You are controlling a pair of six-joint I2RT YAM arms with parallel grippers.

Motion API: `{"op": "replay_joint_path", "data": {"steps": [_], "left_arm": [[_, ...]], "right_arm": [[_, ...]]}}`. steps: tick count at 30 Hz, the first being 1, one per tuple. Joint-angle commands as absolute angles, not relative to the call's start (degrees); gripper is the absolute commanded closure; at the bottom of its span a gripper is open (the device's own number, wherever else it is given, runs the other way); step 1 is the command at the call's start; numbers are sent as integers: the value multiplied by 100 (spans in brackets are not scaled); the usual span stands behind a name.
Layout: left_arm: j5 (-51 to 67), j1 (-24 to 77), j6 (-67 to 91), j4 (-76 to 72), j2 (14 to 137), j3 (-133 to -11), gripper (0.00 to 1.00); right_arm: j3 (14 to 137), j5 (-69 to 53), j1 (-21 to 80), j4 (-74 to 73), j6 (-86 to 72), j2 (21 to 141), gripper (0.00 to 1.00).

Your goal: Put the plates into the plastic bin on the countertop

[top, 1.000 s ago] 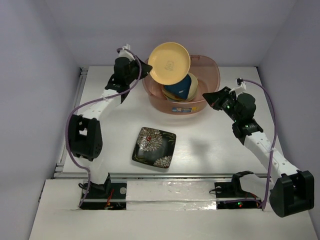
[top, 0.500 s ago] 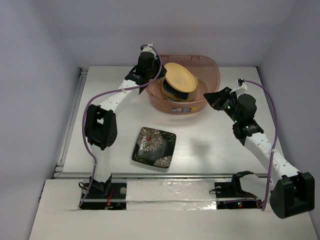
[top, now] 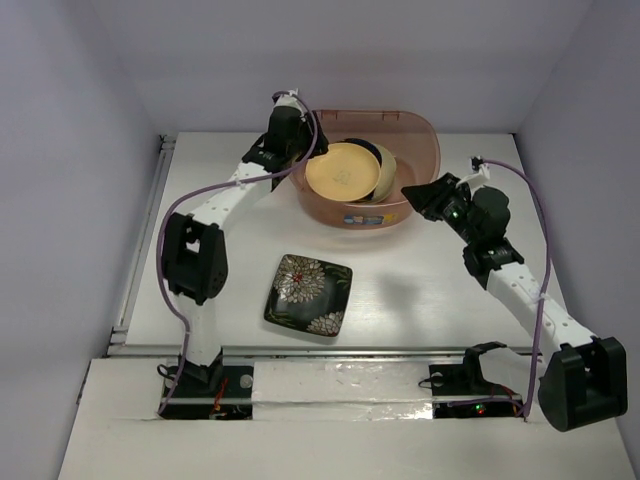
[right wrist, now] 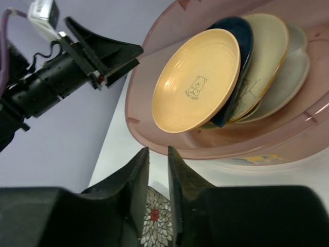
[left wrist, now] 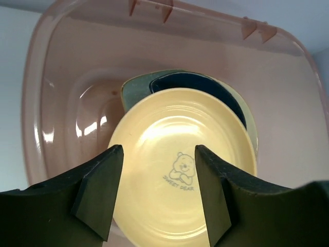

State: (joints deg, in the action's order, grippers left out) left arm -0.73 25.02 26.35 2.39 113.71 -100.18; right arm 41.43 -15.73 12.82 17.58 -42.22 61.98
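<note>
The left pincer (left wrist: 158,152) stands wide open and empty. In its own wrist view, the round yellow plate (left wrist: 175,180) lies just beyond and between its fingertips, inside the plastic bin (left wrist: 61,103), with a small bear drawing on its face. A dark blue plate (left wrist: 195,85) peeks out behind the yellow one. This view shows only the edges of the rest of the stack.

The right wrist view shows more. The yellow plate (right wrist: 198,80) leans tilted on the dark blue plate (right wrist: 241,36). Behind that comes a cream plate (right wrist: 267,51), then a pale plate (right wrist: 295,77), all inside the bin (right wrist: 154,118). The right pincer (right wrist: 158,152) has its fingers parted by a narrow gap, with nothing between them. The bin lies ahead of its tips, apart from them.

Only the overhead view shows the whole layout. The left pincer (top: 295,140) hangs at the bin's left rim, and the right pincer (top: 415,193) is just outside its right front corner. The square black floral plate (top: 308,293) lies alone on the white surface (top: 420,290), well apart from both pincers on the near side of the bin (top: 420,125).
</note>
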Motion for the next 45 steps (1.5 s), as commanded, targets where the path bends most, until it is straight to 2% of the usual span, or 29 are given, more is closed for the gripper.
{"op": "replay_joint_path", "data": {"steps": [1,5,6,7,8,9,10,12,13,14,18,25,26,29,30,31,32,33,38,45], "left_arm": [[-246,2505,2408,-588,10135,-9583,45],[-167,2505,2391,-1062,9309,-8992,48],[-150,2557,2417,-1124,8986,-8861,49],[-97,2558,2478,-1142,8826,-8581,50],[-79,2558,2496,-1177,8650,-8448,56],[-88,2558,2540,-1195,8283,-8116,63],[-97,2558,2549,-1195,8088,-7938,63],[-97,2558,2566,-1248,7431,-7543,81],[-131,2558,2532,-1257,7218,-7141,95],[-158,2558,2496,-1248,6990,-6937,100],[-343,2610,2259,-1029,5866,-6084,100],[-519,2610,1741,-238,4967,-5152,100],[-527,2610,1697,-168,4888,-5072,93],[-527,2610,1600,-228,4589,-4782,83],[-519,2610,1582,-255,4475,-4720,81],[-501,2610,1565,-272,4421,-4685,79],[-457,2610,1495,-246,4334,-4676,77],[-448,2610,1459,-237,4281,-4676,77],[-484,2610,1283,-202,4017,-4579,75],[-220,2610,1266,-167,3885,-4500,73]], "right_arm": [[4184,-1994,1283,2267,-4122,6310,69],[4227,-2434,1335,2478,-4122,6504,69],[4245,-2565,1388,2496,-4122,6530,78],[4280,-2610,1389,2496,-4105,6565,83],[4315,-2645,1458,2444,-4044,6574,88],[4402,-2628,1572,2365,-3947,6566,100],[4447,-2593,1643,2295,-3946,6565,100],[4552,-2462,1888,2058,-3754,6530,100],[4675,-2417,1985,1891,-3649,6548,100],[4728,-2356,2082,1811,-3604,6574,100],[4939,-2434,2469,1678,-3577,6767,100],[4520,-2146,3075,1363,-3577,6505,100],[4378,-2005,3294,1267,-3568,6426,98],[3606,-1574,3611,1187,-3726,6075,70],[3412,-1425,3760,1143,-3770,6012,51],[3254,-1363,3814,1108,-3823,5960,46],[2939,-1214,3884,1064,-3936,5846,34],[2796,-1135,3885,1029,-3998,5801,30],[2312,-940,3885,1256,-4288,6010,28],[2487,-1748,4131,2835,-4877,7812,31]]}}
